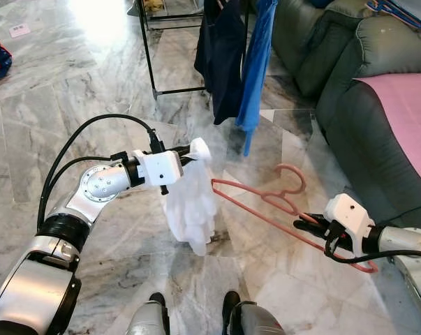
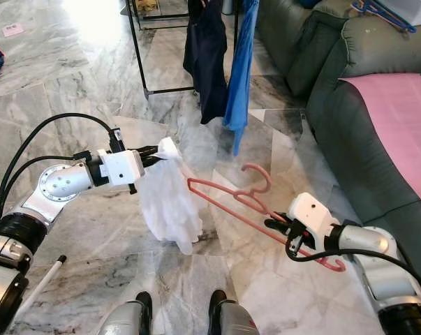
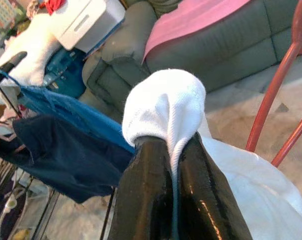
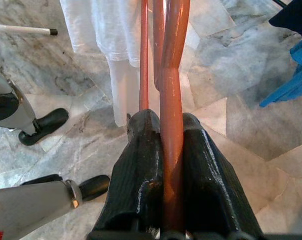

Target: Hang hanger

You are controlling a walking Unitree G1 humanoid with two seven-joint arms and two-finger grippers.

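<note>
Left eye view shows my left end effector (image 1: 196, 149) clamped on a bunched corner of the white garment (image 1: 190, 206), which dangles above the marble floor (image 1: 70, 91). My right end effector (image 1: 309, 225) is clamped on the pink hanger (image 1: 262, 197), held low beside the cloth. Nothing is threaded yet; dressing the hanger and reaching the rack (image 1: 149, 59) remain.

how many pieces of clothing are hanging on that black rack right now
2. A dark navy garment hangs on the black rack, and a blue garment hangs beside it, nearer the sofa. The rack's top is cut off, so more may be hidden.
</note>
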